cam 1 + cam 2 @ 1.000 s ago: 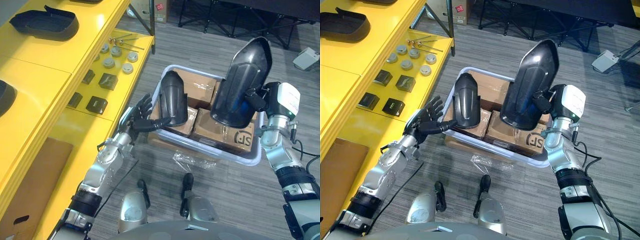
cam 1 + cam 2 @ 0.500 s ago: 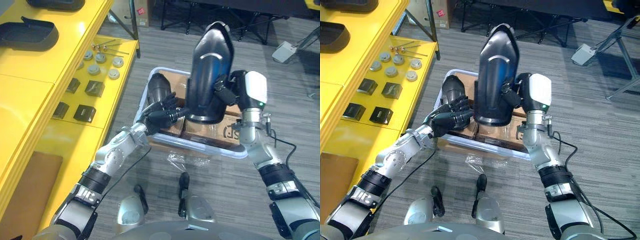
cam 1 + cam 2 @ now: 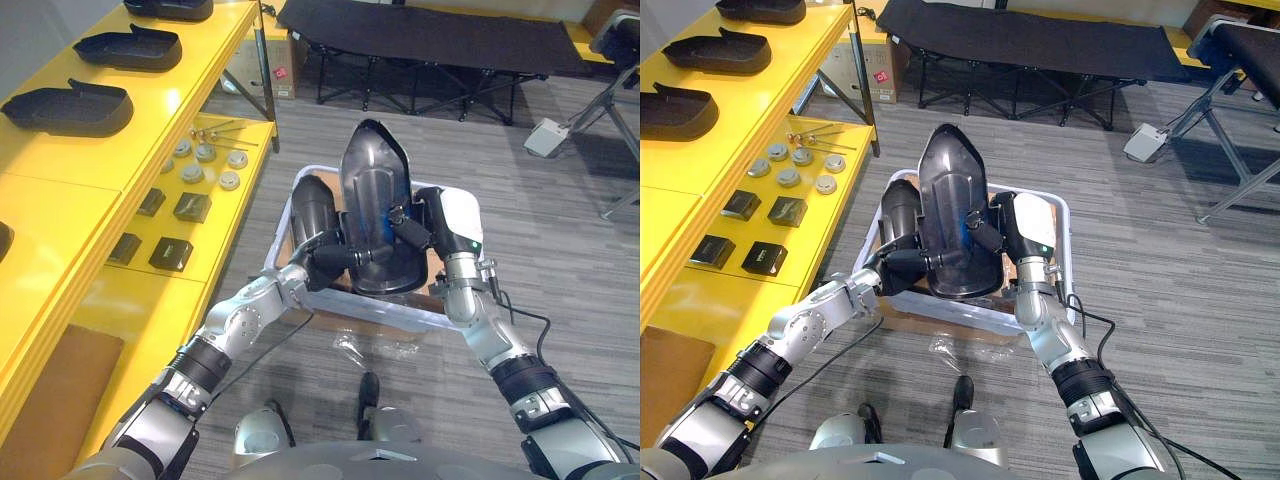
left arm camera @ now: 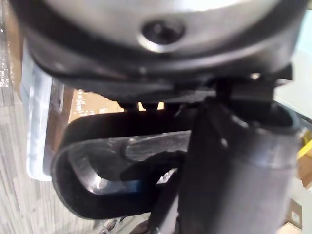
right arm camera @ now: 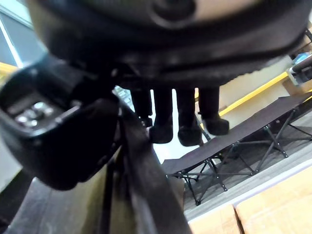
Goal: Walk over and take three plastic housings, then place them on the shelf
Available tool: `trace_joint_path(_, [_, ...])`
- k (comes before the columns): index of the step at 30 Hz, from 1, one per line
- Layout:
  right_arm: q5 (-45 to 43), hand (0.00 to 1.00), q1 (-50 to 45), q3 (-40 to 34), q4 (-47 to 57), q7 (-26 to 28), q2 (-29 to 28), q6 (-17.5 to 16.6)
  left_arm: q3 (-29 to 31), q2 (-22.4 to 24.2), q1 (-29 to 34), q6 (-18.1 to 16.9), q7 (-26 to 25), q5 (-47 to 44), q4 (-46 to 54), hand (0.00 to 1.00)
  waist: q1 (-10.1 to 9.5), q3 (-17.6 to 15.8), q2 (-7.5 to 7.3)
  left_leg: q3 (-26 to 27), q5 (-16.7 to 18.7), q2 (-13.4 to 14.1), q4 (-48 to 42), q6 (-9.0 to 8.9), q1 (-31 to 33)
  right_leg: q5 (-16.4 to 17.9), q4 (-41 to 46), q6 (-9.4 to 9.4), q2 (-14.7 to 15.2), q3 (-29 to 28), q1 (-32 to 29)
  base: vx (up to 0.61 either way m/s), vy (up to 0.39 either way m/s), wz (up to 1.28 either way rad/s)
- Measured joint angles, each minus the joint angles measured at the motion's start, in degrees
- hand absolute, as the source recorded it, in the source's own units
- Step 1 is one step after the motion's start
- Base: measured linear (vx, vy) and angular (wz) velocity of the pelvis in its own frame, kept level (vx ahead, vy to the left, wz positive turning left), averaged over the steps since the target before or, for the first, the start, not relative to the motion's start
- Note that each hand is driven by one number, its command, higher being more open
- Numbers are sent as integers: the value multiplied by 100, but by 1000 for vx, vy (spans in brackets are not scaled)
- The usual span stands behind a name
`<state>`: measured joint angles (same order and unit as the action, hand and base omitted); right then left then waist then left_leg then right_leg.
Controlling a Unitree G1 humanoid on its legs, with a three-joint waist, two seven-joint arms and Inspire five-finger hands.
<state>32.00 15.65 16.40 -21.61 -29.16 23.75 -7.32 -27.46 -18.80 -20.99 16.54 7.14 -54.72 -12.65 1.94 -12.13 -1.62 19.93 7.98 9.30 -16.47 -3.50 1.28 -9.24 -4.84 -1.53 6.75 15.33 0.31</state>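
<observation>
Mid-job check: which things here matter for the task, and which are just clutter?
Job: large black plastic housing gripped by right robot hand; second black housing in white bin; yellow shelf.
Clutter: round metal discs; small black blocks; black folding cot.

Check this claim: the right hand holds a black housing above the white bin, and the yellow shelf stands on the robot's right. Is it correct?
Not quite. The yellow shelf stands on the robot's left, as the left eye view shows. The rest holds: the right hand holds a black housing above the white bin.
</observation>
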Motion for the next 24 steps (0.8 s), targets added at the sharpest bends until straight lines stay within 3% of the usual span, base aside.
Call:
trace_joint_path(2, [-117,0,-125,14,0,-1,-30,-89,-68,33,0,-7,-93,190,-33,100,-5,164,6,0,-17,-5,89,-19,-18,28,-1,-8,-6,17,-15,29,-5,0])
trace_joint_path(3, [-185,0,-162,69,-4,-1,-86,-100,-112,51,3,-16,-187,282,-54,0,-5,222,4,12,-24,-5,149,-30,-83,16,-1,-34,-18,19,12,80,-11,-4])
trace_joint_path(10, [-403,0,-390,245,-4,-17,-327,-215,-85,247,103,-300,-841,303,-106,0,-16,372,-65,57,-89,-61,398,-59,-298,-10,-2,-95,-17,46,122,31,2,-4])
trace_joint_path(19, [-548,0,-737,460,101,-169,-621,-377,141,486,395,-428,-1084,85,-491,0,-37,522,-219,104,-119,-142,482,-19,-384,-21,-5,-154,54,23,156,-60,19,-2])
trace_joint_path(24, [-699,0,-837,456,111,-244,-730,-326,4,487,433,-519,-1070,94,-490,0,-25,528,-228,87,-149,-165,523,-34,-384,23,-4,-110,68,48,114,-59,2,2])
